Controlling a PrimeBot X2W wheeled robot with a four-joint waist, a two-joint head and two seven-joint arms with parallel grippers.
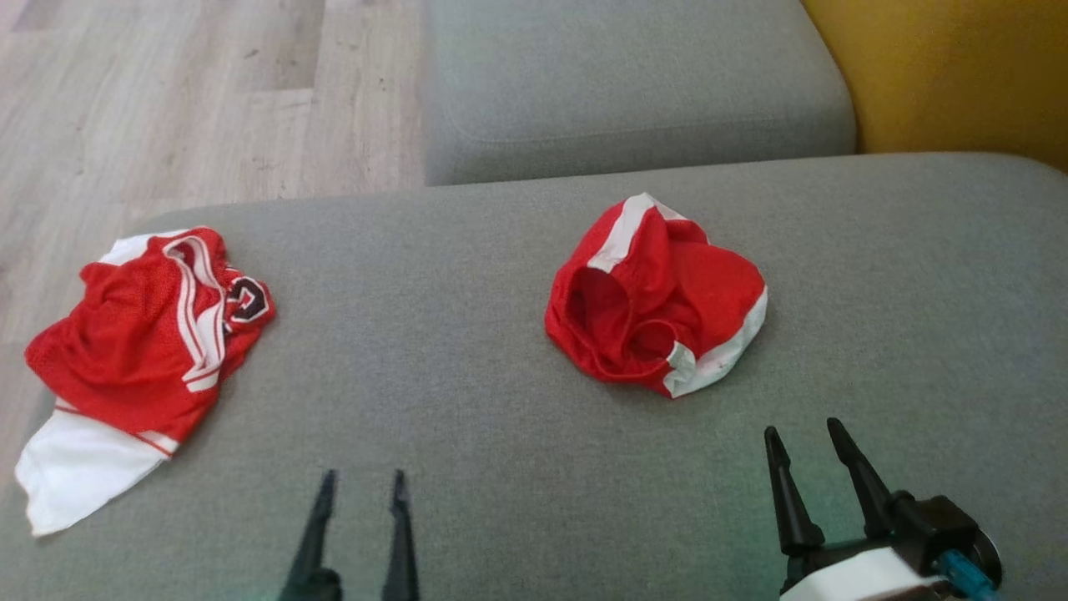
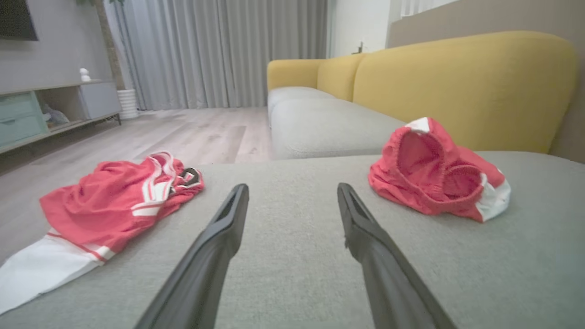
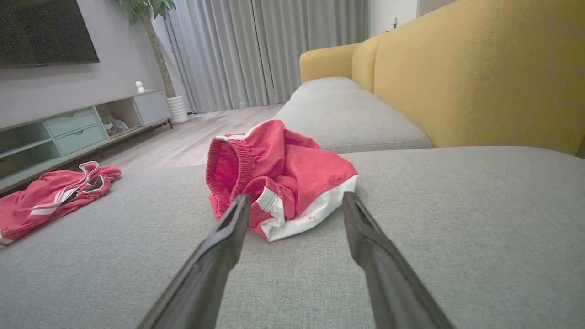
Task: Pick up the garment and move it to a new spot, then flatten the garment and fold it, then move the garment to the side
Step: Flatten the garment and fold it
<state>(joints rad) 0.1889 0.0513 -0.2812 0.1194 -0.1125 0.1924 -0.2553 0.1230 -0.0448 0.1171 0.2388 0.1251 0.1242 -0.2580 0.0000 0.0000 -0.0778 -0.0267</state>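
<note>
Red shorts with white trim (image 1: 655,296) lie crumpled on the grey sofa cushion (image 1: 467,351), waistband facing me; they also appear in the left wrist view (image 2: 436,171) and right wrist view (image 3: 279,176). My right gripper (image 1: 805,442) is open, low over the cushion, just short of the shorts, its fingers (image 3: 228,228) framing their near edge. My left gripper (image 1: 363,488) is open near the cushion's front, between the two garments, fingers (image 2: 228,219) holding nothing.
A red and white jersey (image 1: 138,334) lies bunched at the cushion's left edge, partly hanging over. A second grey seat (image 1: 626,83) and yellow backrest (image 1: 951,75) stand behind. Wooden floor (image 1: 167,100) lies beyond; a TV cabinet (image 3: 68,128) stands further off.
</note>
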